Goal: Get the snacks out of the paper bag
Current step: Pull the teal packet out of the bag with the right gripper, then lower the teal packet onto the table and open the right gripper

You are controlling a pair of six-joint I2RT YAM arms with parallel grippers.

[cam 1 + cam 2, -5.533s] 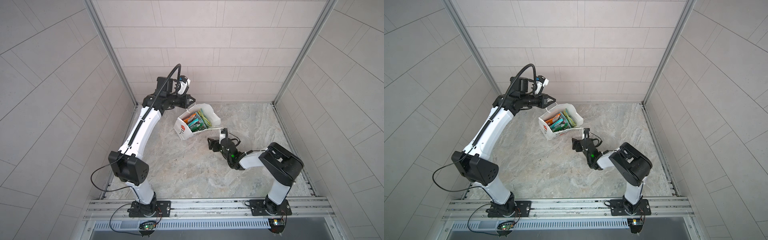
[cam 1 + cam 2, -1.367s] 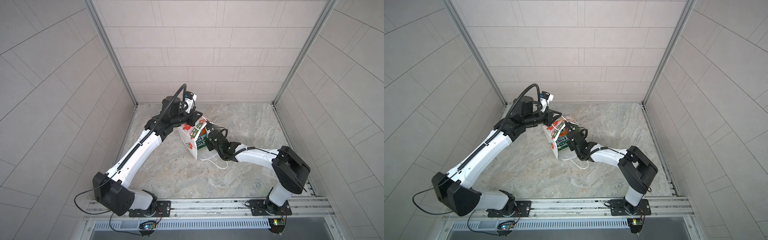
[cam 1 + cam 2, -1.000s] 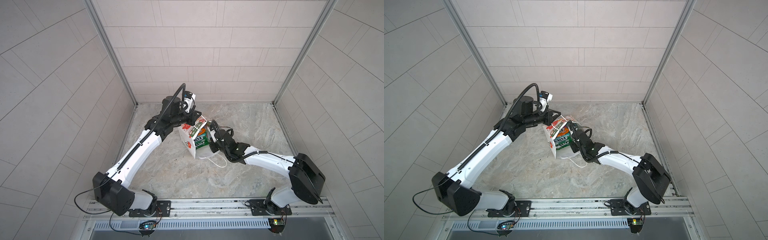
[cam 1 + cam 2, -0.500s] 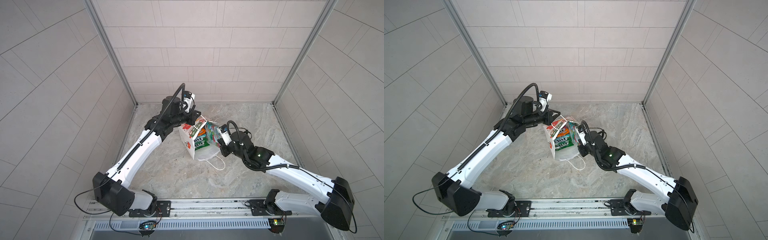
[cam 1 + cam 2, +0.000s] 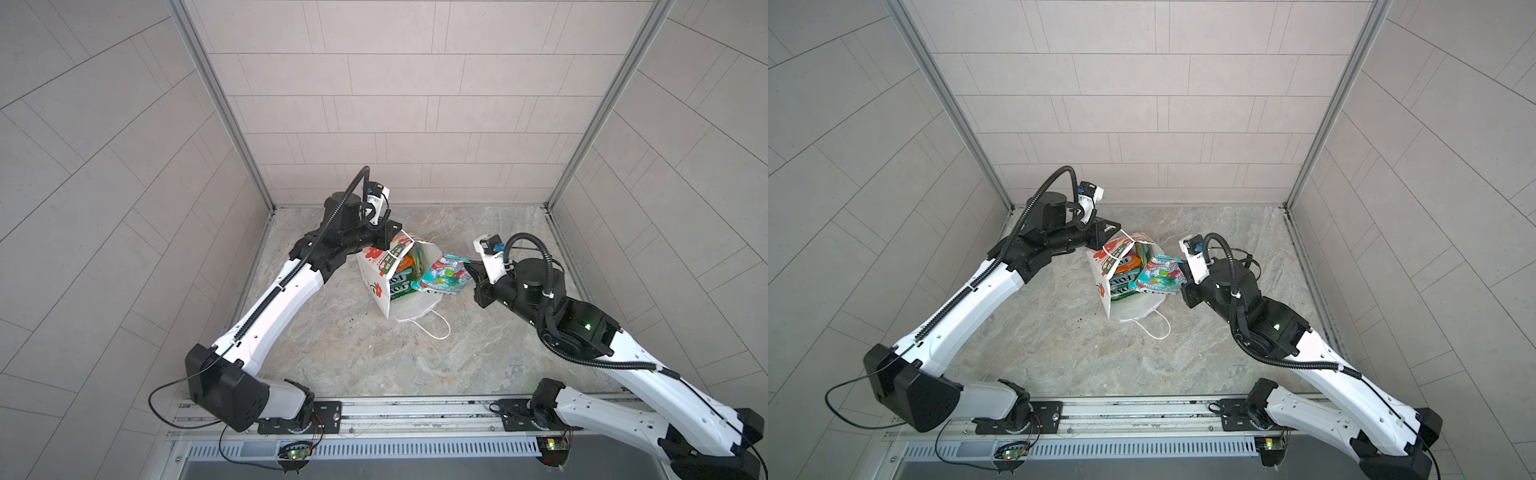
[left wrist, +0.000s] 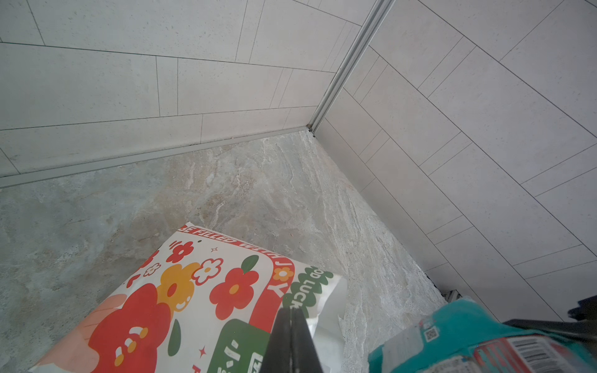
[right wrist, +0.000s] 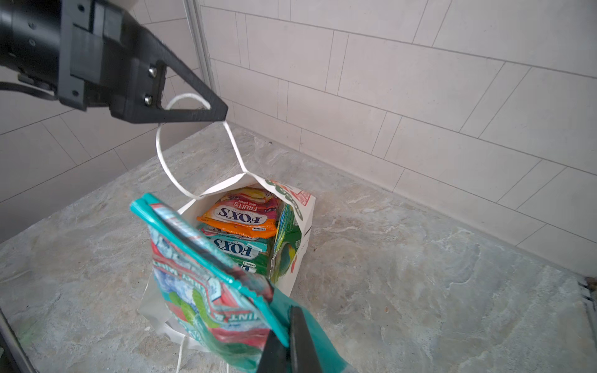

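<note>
Right fingers [image 7: 303,339] clamp teal packet [image 7: 206,290]; left fingers [image 7: 193,115] seemingly pinch bag handle [image 7: 233,142].

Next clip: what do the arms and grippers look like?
The left arm and right arm have white shells, black joints and ribbed black cables looping over the wrists. The left gripper and right gripper are black, thin and tapered. A green light shows on the right arm.
</note>
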